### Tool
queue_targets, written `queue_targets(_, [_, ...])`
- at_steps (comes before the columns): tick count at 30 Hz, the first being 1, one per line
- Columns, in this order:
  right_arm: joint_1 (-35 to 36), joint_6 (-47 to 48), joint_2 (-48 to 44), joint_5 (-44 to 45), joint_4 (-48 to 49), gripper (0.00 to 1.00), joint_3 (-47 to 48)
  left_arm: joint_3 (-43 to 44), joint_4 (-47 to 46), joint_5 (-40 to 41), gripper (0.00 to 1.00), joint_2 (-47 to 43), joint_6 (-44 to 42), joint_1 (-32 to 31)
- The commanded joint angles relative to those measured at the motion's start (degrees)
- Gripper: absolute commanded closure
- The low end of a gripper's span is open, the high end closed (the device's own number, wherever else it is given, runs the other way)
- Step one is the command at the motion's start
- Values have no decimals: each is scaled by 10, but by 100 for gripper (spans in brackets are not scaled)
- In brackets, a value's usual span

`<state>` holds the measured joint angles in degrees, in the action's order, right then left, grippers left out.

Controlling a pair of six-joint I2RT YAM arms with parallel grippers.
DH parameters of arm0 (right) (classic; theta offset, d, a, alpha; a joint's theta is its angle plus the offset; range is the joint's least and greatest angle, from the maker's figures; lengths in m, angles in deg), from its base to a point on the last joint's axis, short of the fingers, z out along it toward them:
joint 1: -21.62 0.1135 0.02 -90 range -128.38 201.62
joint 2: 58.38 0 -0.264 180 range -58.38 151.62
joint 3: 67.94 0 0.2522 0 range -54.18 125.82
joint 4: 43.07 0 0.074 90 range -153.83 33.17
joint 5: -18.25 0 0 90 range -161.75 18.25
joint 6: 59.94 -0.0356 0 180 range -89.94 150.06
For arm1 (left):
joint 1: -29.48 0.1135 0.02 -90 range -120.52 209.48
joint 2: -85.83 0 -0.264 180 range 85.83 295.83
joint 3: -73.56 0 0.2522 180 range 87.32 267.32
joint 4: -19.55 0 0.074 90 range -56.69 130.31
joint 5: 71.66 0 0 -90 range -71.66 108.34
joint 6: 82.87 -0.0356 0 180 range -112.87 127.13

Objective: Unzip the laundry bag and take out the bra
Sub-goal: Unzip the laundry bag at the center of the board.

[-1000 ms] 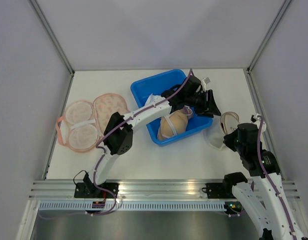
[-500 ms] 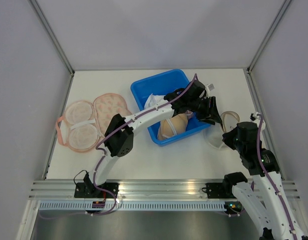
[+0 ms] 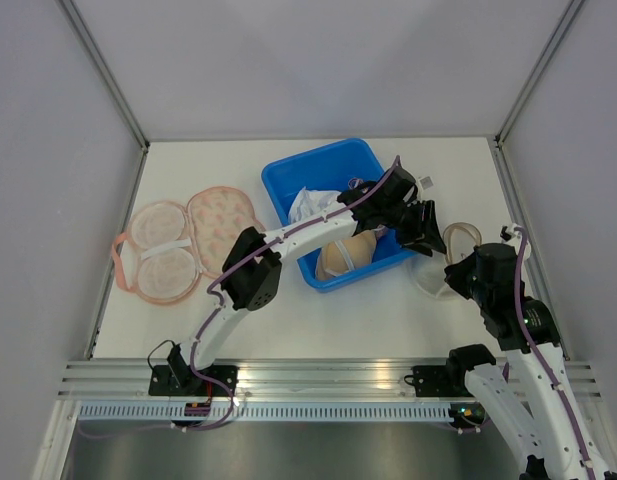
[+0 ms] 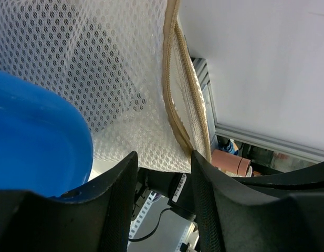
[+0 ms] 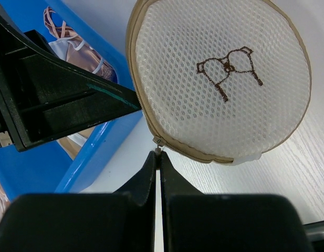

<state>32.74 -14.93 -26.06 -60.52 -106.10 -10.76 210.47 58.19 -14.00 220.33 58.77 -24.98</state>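
Right wrist view: your right claw [image 5: 157, 157] is pinched shut on the small metal zipper pull [image 5: 158, 151], at the near rim of the round mesh laundry bag [image 5: 225, 89]. The bag spreads away just beyond the fingertips, over the white table [image 5: 293, 173]. The zip looks partly open, so I judge the unzipping has begun.

The risk sits right at that pinch. The pull is tiny and could slip out if you drag off the line of the curved zipper tape [image 4: 177, 105]. The bag is light too, and may simply follow the claw unless it is pinned.

To that claw's left, your left claw [image 4: 164, 156] meets the bag's rim, jaws partly apart astride the tan tape. I cannot tell whether it truly clamps the mesh. Just beyond it is the blue bin [image 5: 98, 147], and a sideways tug could ride the bag up its wall.

The bra itself is hidden inside the mesh.
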Motion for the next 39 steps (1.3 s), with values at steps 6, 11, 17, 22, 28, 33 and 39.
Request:
queue_targets(6, [0, -4, -1, -9, 25, 100, 3, 26, -69, -49, 50, 13, 37, 1])
queue_targets(11, [0, -3, -1, -9, 22, 99, 0, 22, -81, -57, 49, 7, 40, 1])
queue_targets(17, [0, -4, -8, -7, 23, 100, -12, 8, -84, -55, 52, 5, 36, 1])
queue_targets(22, [0, -5, -16, -9, 23, 100, -18, 8, -103, -69, 69, 19, 49, 2])
queue_targets(28, [1, -4, -17, -9, 19, 100, -23, 2, -165, -91, 95, 30, 74, 3])
queue_targets(33, [0, -4, -22, -6, 13, 100, -21, 3, -171, -88, 98, 31, 80, 6])
queue_targets(39, [0, -3, -30, 9, -16, 100, -19, 2, -164, -67, 98, 28, 83, 21])
